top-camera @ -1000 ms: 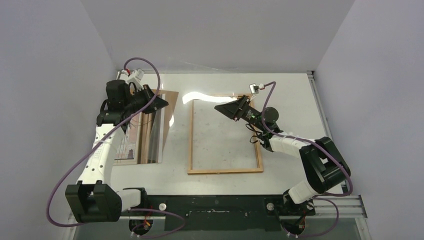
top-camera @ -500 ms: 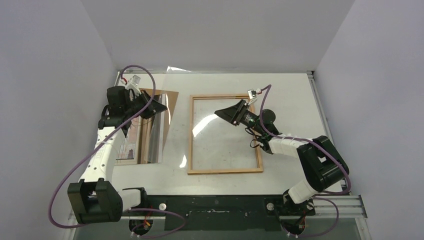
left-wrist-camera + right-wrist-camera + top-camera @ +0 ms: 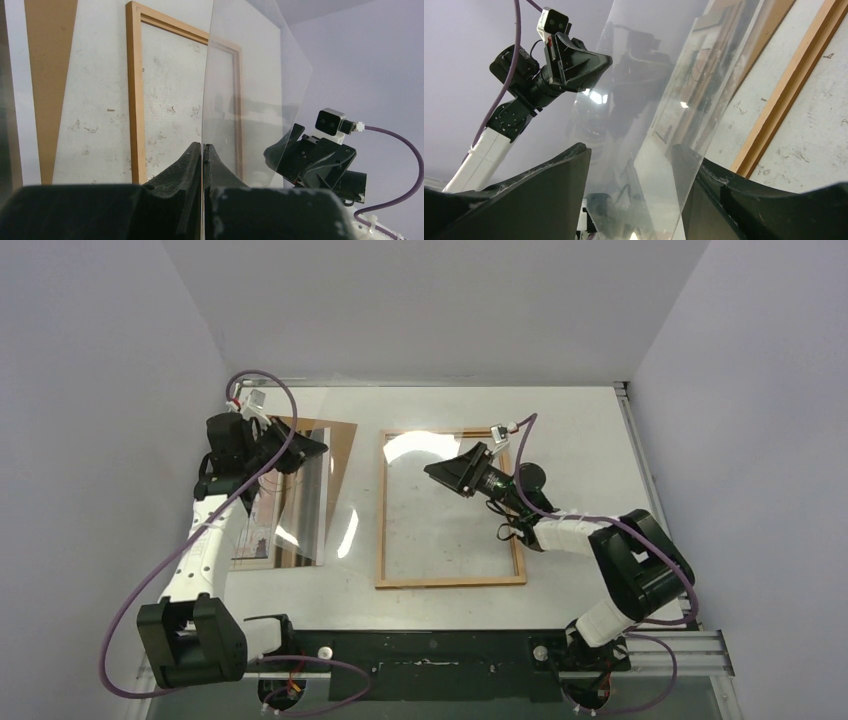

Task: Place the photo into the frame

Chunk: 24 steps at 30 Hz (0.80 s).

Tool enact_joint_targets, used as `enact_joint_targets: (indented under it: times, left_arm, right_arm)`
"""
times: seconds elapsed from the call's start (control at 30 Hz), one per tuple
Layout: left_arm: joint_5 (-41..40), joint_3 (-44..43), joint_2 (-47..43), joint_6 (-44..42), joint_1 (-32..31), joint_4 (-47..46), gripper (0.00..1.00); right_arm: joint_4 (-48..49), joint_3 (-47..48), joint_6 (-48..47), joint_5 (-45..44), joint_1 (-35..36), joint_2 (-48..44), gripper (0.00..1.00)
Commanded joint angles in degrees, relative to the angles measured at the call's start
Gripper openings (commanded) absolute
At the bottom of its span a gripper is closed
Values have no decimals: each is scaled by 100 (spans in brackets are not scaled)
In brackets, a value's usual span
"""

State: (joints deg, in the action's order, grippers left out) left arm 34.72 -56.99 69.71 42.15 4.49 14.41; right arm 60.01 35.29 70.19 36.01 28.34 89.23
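Overhead view of a white table (image 3: 570, 430) with two robot arms reaching in from the bottom edge. The frame (image 3: 450, 581), a narrow light-brown wooden rectangle, lies flat at the centre of the view with the speckled tabletop showing inside its border. The photo (image 3: 256, 540) lies flat at the left of the view, well apart from the frame and partly hidden under the left arm, so only a beige strip of it shows. A plain brown backing board (image 3: 337, 438) lies beside it, towards the upper left. The left gripper (image 3: 204, 147) sits in the upper left, above the board, and is clenched on the edge of a clear pane (image 3: 255, 90). In the left wrist view its two dark fingers meet on the sheet, which appears edge-on between them. The pane is raised off the table and tilted, and it reaches across from the left gripper towards the right one, catching bright glare in the overhead view. The right gripper (image 3: 630, 150) hangs over the upper part of the frame, just right of centre, with its jaws released and standing apart. In the right wrist view the far edge of the pane passes between its fingers, close to the finger on the right side of that view. Whether the pane touches that finger cannot be told.
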Motion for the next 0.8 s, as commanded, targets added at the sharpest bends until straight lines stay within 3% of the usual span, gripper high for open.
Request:
enact_joint_targets:
  times: [0.0,0.2,0.47,0.63,0.77]
  left_arm:
    - [-358,92,-103,265,136,-611,0]
    - [-377,85,-127,331,191,-678,0]
    - [-268,50,-136,345,278,-699,0]
    - [-171,89,-95,66,234,-574,0]
    - [-231,-112,84,-561,-17,94,4]
  right_arm:
    - [825,-109,403,-225,285,239,62]
    - [777,-37,872,-536,590,621,61]
    - [436,-114,696,-684,594,434,47]
    - [-55,-2,445,-658,368,172,34]
    - [-1115,306,-201,-580,99,-90,14]
